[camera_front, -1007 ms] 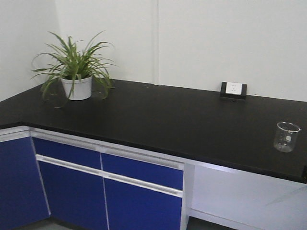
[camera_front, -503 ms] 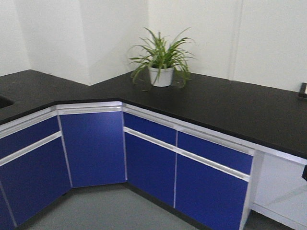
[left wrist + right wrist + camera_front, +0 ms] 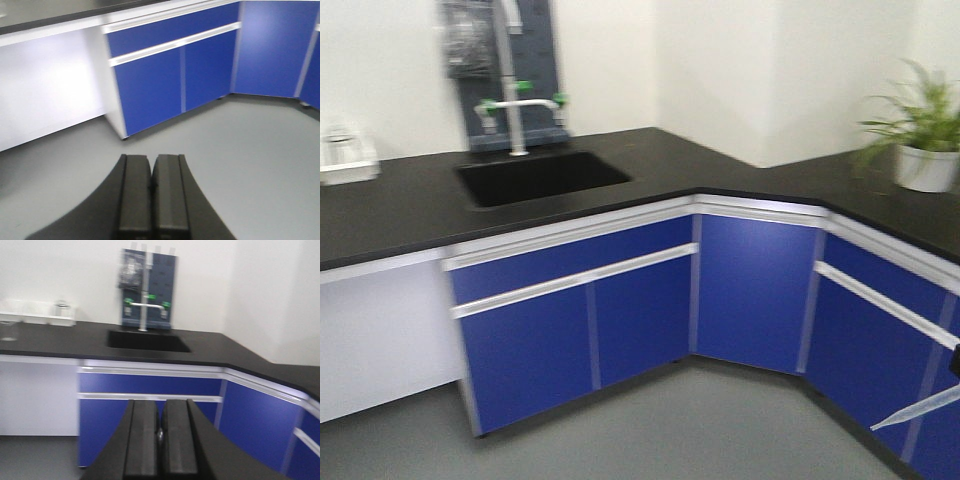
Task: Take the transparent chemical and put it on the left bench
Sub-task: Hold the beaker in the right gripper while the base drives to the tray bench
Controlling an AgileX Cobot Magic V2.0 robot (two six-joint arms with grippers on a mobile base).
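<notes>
Clenched on the transparent chemical (image 3: pixel 918 407), whose tip juts toward 8 o'clock, the right gripper (image 3: pixel 160 437) may let it slip or snag the blue cabinets (image 3: pixel 880 340); the left gripper (image 3: pixel 152 190) is clenched empty.

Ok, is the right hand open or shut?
Shut. The right hand is closed to a thin gap, and the transparent chemical juts out in mid-air by the front view's right edge.

We see a black worktop (image 3: pixel 410 215) running along white walls (image 3: pixel 720 70), with an inset sink (image 3: pixel 542 177) (a white faucet (image 3: pixel 514 128) stands behind it). Blue cabinets (image 3: pixel 640 300) sit below, over a grey floor (image 3: pixel 670 420); a potted plant (image 3: pixel 925 150) stands far right.
</notes>
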